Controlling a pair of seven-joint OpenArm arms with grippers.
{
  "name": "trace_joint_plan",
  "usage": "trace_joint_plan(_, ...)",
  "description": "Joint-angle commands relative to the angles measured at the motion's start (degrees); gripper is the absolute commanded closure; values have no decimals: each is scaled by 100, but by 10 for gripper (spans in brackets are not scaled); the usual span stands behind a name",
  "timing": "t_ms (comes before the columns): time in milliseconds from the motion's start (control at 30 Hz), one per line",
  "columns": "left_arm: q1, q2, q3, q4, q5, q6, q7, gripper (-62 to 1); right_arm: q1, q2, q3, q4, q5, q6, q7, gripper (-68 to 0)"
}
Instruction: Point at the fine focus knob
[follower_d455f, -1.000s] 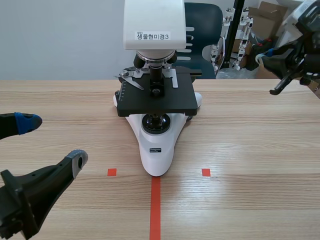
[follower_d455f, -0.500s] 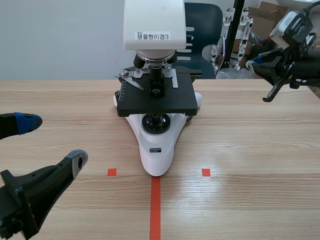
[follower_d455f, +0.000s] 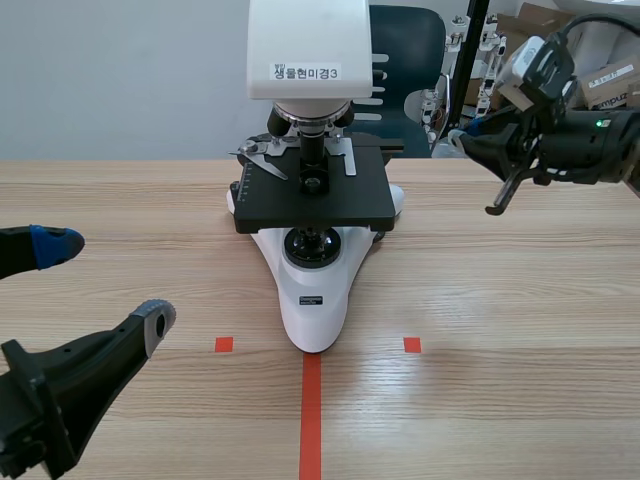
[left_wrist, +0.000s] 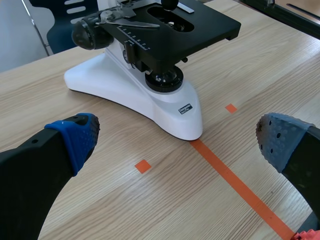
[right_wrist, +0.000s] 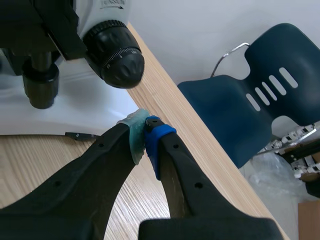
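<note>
While the right gripper (right_wrist: 145, 131) had its fingers pressed together on nothing, the fine focus knob (right_wrist: 121, 62) on the side of the microscope (follower_d455f: 315, 290) sat just ahead of the tips, not touching. Left gripper (left_wrist: 175, 140) was spread wide, with the microscope out ahead of it.

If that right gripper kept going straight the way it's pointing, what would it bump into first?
Probably the black focus knob on the side of the microscope: it sits just ahead of the shut right gripper, though depth is hard to judge.
</note>
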Motion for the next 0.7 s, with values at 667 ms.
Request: trace_joint_plan(667, -4, 15, -15, 140, -37, -11, -66, -623, 188, 22, 17, 79, 85, 37, 144, -10)
